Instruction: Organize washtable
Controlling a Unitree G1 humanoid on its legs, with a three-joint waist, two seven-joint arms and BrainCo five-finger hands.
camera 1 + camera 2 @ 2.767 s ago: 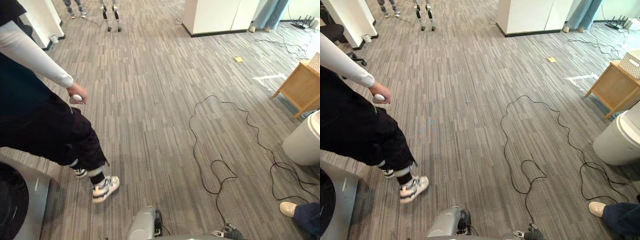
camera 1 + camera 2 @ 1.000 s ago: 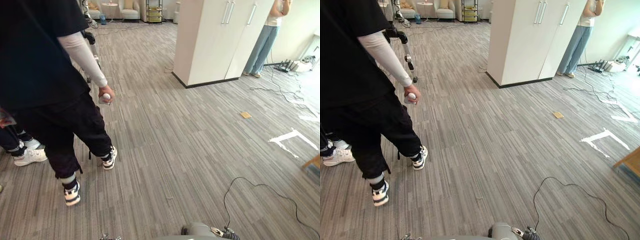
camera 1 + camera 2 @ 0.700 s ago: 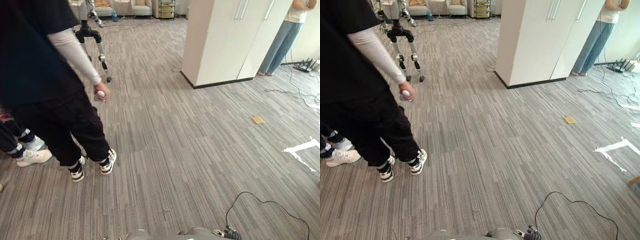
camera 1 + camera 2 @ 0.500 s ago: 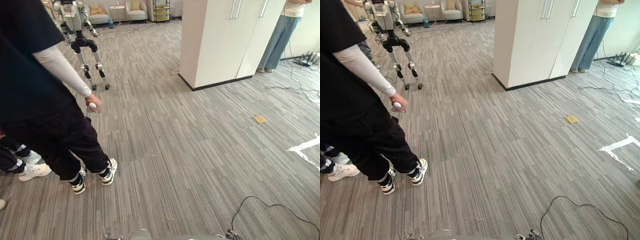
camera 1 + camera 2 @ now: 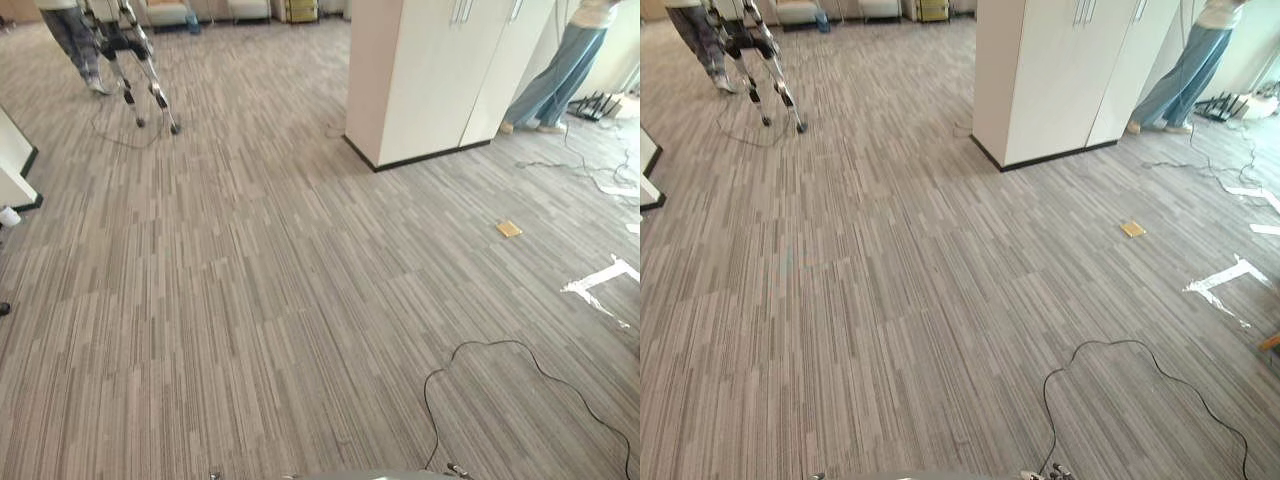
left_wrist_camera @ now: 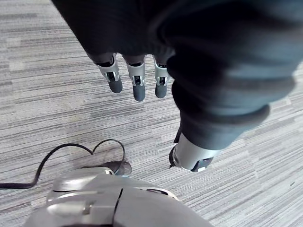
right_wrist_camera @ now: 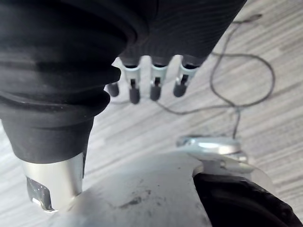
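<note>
Grey carpet (image 5: 250,300) by white cabinet (image 5: 430,80), person in black gone from left.

Robot hands: two, the left hand (image 6: 138,81) and the right hand (image 7: 155,84), each hanging over the carpet with fingers straight.
White cabinets: one (image 5: 420,75), tall, with a dark base strip.
People: two, each seen in part; one in wide blue trousers (image 5: 553,78) just beside the cabinet, one in grey trousers (image 5: 72,35) at the far left.
Other humanoid robots: one, its legs (image 5: 152,88) near the person in grey.
Yellow-brown squares on the floor: one (image 5: 509,229).
White tape marks on the floor: three at the right edge, the largest an angled strip (image 5: 1218,281).
Pale armchairs: two at the far end (image 5: 165,13).
Shelf units: one (image 5: 295,10), beside the armchairs.
</note>
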